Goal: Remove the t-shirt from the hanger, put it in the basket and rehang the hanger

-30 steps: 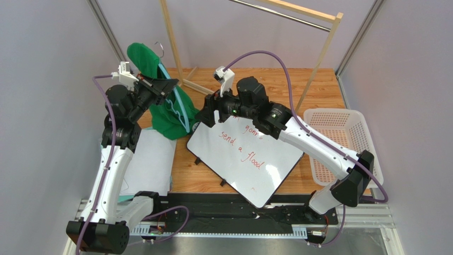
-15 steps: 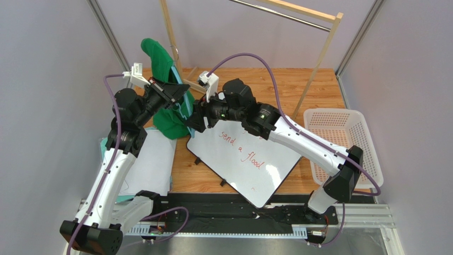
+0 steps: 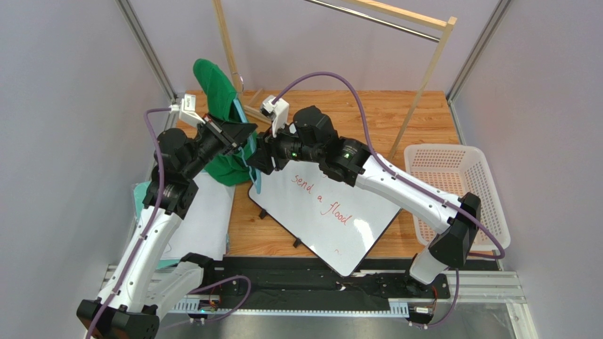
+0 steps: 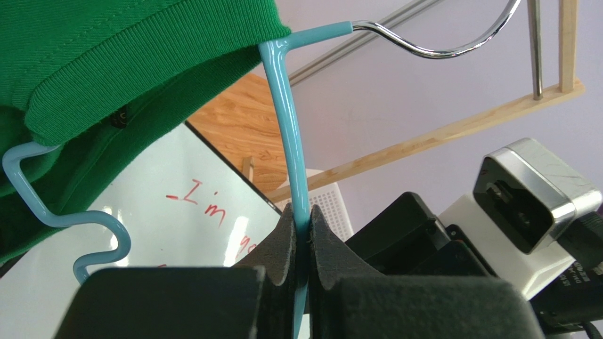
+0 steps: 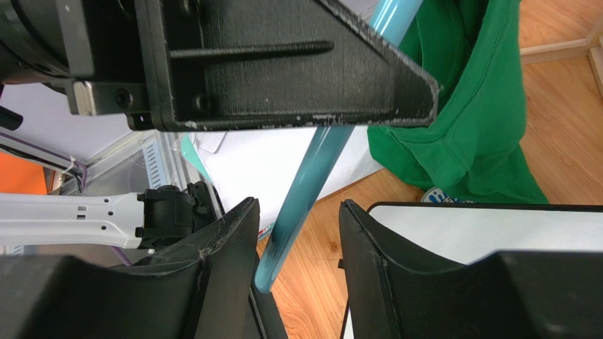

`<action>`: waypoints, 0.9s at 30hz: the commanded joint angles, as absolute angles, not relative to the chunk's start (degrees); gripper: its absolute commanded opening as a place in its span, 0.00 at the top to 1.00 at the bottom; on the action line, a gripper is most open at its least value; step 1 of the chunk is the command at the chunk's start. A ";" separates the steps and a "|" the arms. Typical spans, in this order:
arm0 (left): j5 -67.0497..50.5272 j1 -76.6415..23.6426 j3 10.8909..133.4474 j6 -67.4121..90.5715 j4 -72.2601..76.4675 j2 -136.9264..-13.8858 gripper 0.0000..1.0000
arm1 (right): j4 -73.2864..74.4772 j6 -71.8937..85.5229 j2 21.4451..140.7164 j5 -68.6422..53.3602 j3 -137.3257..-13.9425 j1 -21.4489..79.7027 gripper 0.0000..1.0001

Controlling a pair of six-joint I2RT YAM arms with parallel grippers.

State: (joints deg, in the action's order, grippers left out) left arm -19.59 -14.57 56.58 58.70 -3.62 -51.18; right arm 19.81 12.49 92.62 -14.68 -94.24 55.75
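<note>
Closer together than a second ago, both arms meet at the hanger (image 4: 286, 127), held with the t-shirt (image 3: 216, 88) above the wooden tabletop's (image 3: 368, 113) far left corner, near the grey wall (image 3: 71, 106). The left fingers (image 4: 289, 236) pinch its blue arm; the right fingers (image 5: 240, 247) stand spread around it. The whiteboard (image 3: 332, 212) and the basket (image 3: 453, 183) lie to the right.
</note>
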 commanded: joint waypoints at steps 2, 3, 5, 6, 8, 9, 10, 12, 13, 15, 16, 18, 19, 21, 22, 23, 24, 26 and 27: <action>-20.74 -14.94 56.78 56.60 2.46 -48.87 1.00 | 16.44 11.07 93.78 -14.32 -96.59 56.07 0.50; -21.18 -14.94 56.60 56.43 2.81 -48.78 1.00 | 16.26 11.16 93.95 -15.02 -96.85 56.07 0.50; -22.58 -14.94 55.90 56.42 4.65 -48.69 1.00 | 16.08 11.08 94.39 -16.34 -97.38 55.99 0.49; -22.85 -14.94 55.64 56.60 4.92 -48.60 1.00 | 15.74 10.99 94.83 -16.87 -97.64 55.99 0.49; -23.99 -14.94 55.02 56.69 6.40 -48.43 1.00 | 15.82 11.42 95.36 -18.10 -98.61 55.99 0.49; -24.43 -14.94 54.76 56.95 6.94 -48.51 1.00 | 15.73 11.60 95.80 -18.54 -98.87 55.99 0.50; -24.69 -14.94 54.58 57.21 7.20 -48.60 1.00 | 15.56 11.95 96.15 -18.81 -99.14 55.99 0.53; -25.31 -14.94 54.32 57.83 7.21 -48.87 1.00 | 14.77 12.22 96.24 -19.07 -98.97 56.07 0.60; -25.31 -14.94 54.23 57.74 7.29 -48.78 1.00 | 14.33 12.13 96.15 -18.81 -98.79 56.07 0.72; -24.79 -14.94 54.05 57.48 7.03 -48.52 1.00 | 13.72 12.48 95.98 -18.28 -98.18 55.99 0.86; -24.52 -14.94 54.14 57.22 6.77 -48.43 1.00 | 13.45 12.65 95.80 -17.50 -97.91 55.99 1.00; -23.30 -14.94 55.02 55.30 4.41 -48.17 1.00 | 12.84 12.83 95.45 -16.00 -97.12 56.07 1.00; -22.59 -14.94 55.54 54.24 2.83 -47.82 0.99 | 12.48 12.83 95.36 -14.43 -96.77 56.07 1.00; -20.05 -14.94 57.30 50.73 -3.31 -47.03 0.91 | 11.17 12.66 94.57 -12.84 -95.72 56.07 1.00; -18.91 -14.94 57.91 49.67 -5.51 -46.59 0.89 | 10.90 12.57 94.22 -11.61 -95.36 55.99 1.00; -16.90 -14.94 59.05 48.61 -9.54 -46.23 0.87 | 10.72 12.66 94.04 -11.17 -95.19 55.99 1.00; -16.09 -14.94 59.41 46.34 -11.15 -45.36 0.82 | 10.64 12.83 93.87 -10.90 -95.19 55.99 1.00; -13.29 -14.94 59.59 44.57 -14.83 -44.13 0.74 | 10.72 13.88 93.69 -10.11 -95.27 55.72 1.00; -12.58 -14.94 59.24 43.34 -15.55 -42.82 0.67 | 10.64 14.50 93.69 -10.46 -95.19 55.55 1.00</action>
State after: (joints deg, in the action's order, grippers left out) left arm -17.80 -14.79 56.27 50.17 -8.73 -46.85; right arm 16.12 14.98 96.23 -13.72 -94.65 56.01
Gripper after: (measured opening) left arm 0.245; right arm 0.068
